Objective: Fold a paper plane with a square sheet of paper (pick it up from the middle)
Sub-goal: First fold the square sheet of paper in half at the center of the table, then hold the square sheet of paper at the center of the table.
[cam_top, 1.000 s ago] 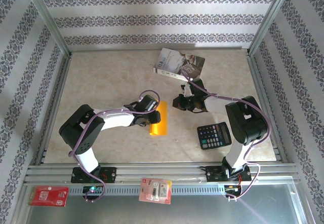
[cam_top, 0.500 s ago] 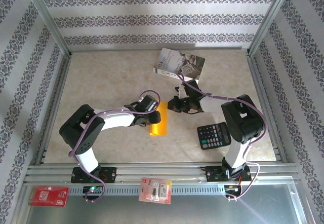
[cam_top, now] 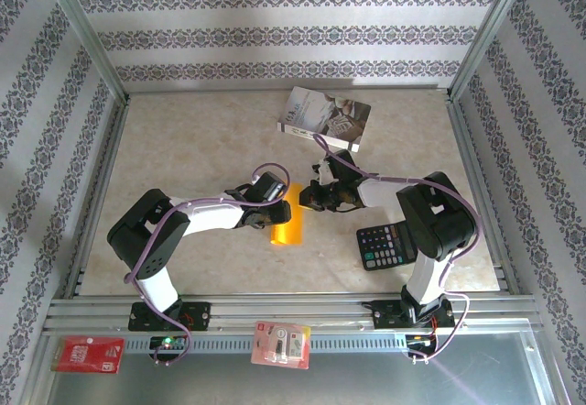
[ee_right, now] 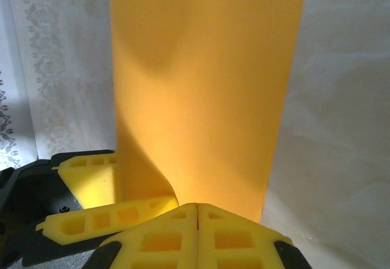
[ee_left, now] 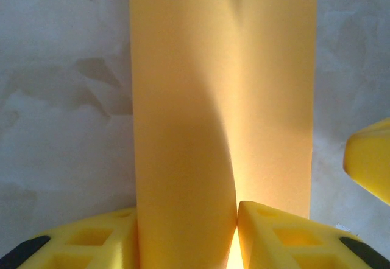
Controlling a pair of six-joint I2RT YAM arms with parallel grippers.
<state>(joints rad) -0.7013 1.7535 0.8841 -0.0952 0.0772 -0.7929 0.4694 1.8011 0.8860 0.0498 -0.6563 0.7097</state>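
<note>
moved: right gripper (cam_top: pixel 311 196) closer to square sheet of paper (cam_top: pixel 289 226), fingers together
left gripper (cam_top: pixel 281 211): clamped on sheet
right wrist view: top edge free

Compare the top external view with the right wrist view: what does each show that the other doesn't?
Top external adds the wider table: the book near the back and the calculator beside the right arm. Right wrist adds the close detail: the right gripper has its yellow fingers pressed together, with the orange paper sheet rising just beyond them. Both share the orange paper sheet, sitting between the two arms' grippers.
</note>
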